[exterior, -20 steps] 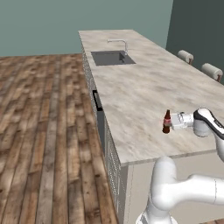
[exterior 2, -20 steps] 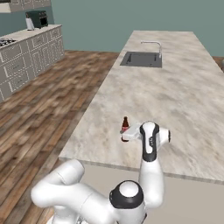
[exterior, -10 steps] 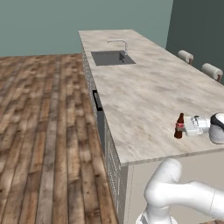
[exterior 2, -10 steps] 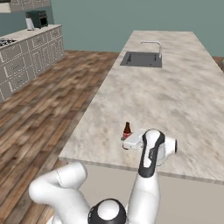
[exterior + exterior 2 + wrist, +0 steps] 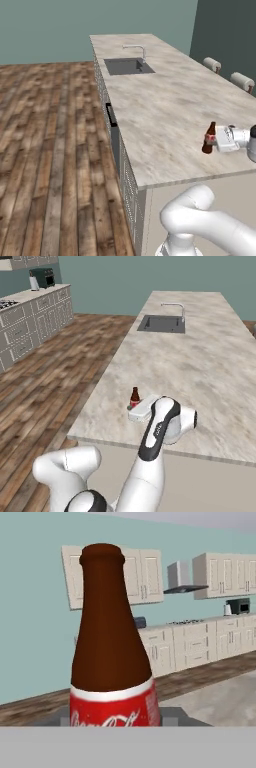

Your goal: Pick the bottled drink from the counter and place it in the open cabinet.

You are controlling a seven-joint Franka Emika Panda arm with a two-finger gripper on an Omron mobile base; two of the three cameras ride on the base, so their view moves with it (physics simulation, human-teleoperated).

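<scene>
Counter (image 5: 165, 100); bottled drink (image 5: 209, 138) seemingly within gripper (image 5: 216, 140)

The bottled drink (image 5: 111, 662) hides the claw's tips, but it is in the claw's grip.

Teal walls (image 5: 60, 25), wood floor (image 5: 45, 150)

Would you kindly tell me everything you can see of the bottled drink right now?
The bottled drink is a small, dark brown, glossy bottle with a narrow neck, rounded lip and a red label edged in white with white script. It is held near the front edge, over the beige marble counter, far from the sink. The pincer holds it sideways at label height, its base off the counter. In the hand view the bottle looms close and centred.
</scene>
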